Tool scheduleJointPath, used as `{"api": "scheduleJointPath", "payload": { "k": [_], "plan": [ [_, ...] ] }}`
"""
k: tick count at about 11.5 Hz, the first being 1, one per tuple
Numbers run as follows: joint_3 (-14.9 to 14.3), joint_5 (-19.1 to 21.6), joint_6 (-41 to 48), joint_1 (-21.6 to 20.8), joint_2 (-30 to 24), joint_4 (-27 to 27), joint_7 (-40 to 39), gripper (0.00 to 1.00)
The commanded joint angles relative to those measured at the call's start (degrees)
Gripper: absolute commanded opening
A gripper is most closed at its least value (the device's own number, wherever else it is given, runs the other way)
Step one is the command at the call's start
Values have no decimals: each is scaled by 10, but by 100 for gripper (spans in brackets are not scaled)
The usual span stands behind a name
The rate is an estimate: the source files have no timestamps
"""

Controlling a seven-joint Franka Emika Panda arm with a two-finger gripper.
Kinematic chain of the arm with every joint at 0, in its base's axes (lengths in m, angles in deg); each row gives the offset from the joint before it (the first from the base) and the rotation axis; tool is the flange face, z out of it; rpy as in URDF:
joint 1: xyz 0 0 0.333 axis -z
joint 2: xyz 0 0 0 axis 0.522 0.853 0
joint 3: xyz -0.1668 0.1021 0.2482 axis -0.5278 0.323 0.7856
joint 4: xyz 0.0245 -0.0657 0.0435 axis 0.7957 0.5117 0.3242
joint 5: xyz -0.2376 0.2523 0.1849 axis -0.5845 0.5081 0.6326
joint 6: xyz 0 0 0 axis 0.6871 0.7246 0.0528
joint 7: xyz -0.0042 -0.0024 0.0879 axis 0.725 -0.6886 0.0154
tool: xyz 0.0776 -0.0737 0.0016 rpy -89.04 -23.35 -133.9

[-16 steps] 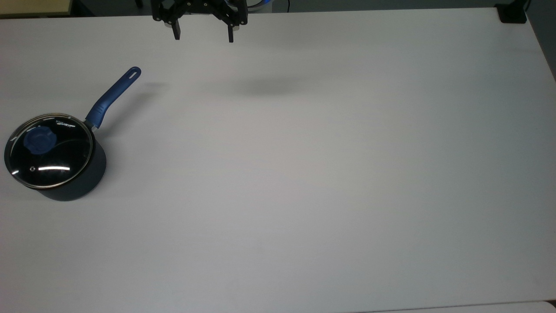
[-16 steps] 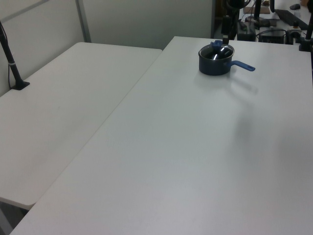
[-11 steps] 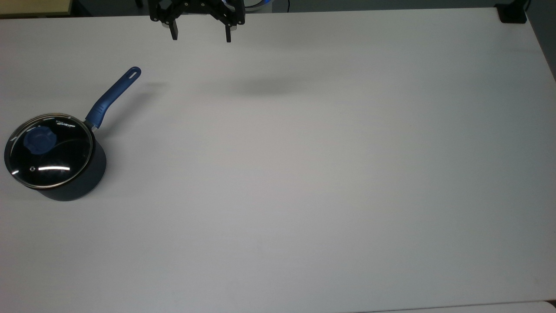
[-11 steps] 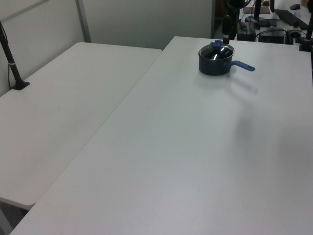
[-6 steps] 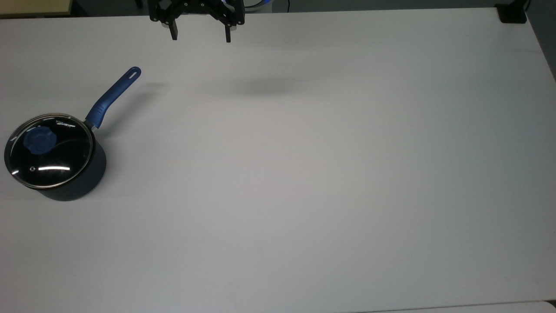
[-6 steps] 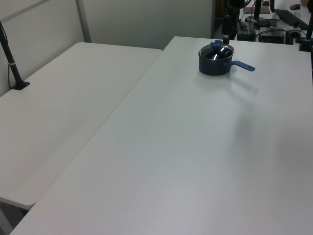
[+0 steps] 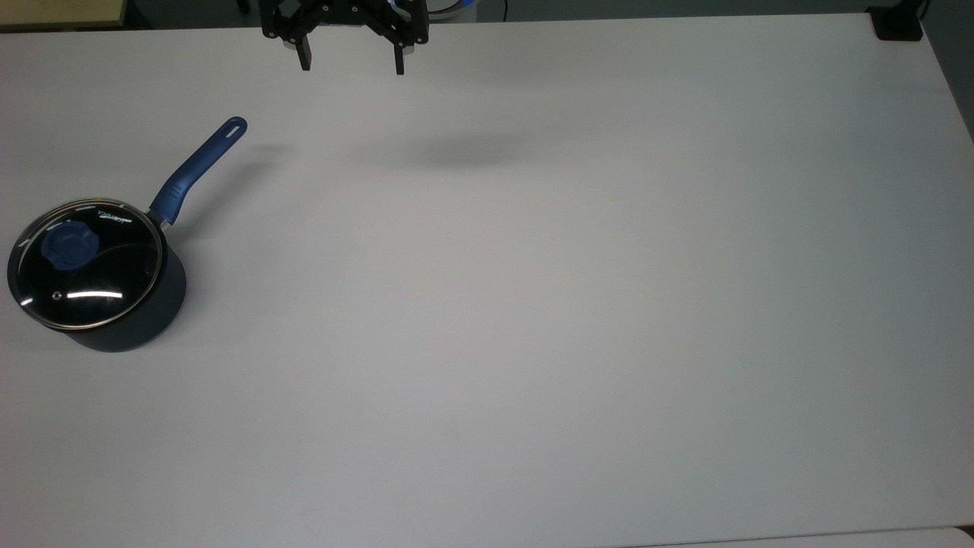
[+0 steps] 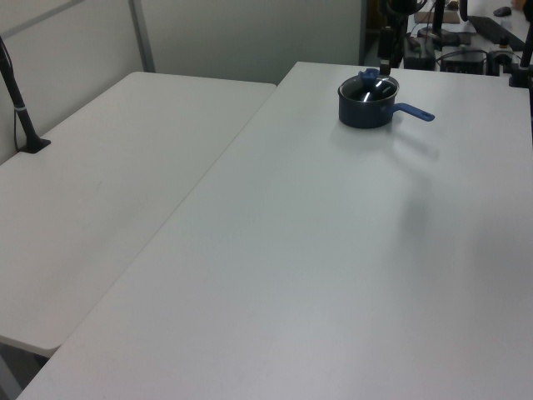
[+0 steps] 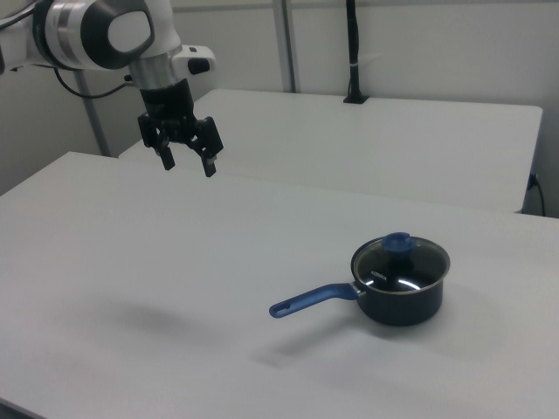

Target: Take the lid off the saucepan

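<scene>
gripper (image 7: 351,67): wide open, holds nothing, up in the air | lid (image 7: 85,264): sits on the saucepan (image 7: 144,320) | saucepan: on the white table (image 7: 533,304), top view's left, far from gripper

A broad white tabletop (image 7: 533,304) spreads across the top view, matte and plain. One thing stands on it: the saucepan (image 7: 144,320), down at the top view's left edge, its long blue handle (image 7: 199,169) angled up and to the top view's right. The lid (image 7: 84,266) sits on the saucepan. A soft grey shadow (image 7: 464,152) marks the tabletop further along. In the left view a second white tabletop (image 8: 108,192) butts alongside.
</scene>
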Motion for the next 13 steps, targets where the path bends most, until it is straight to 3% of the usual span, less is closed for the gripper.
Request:
{"api": "scheduleJointPath", "payload": {
  "k": [1,6,9,11,13],
  "plan": [
    [-9,11,0,2,2,5,-8,100],
    [-11,0,-156,107,41,5,27,100],
    [-61,-1,-293,126,101,5,89,100],
    [-110,-1,-338,131,132,2,76,100],
    [-129,5,-400,133,163,7,92,100]
  ]
}}
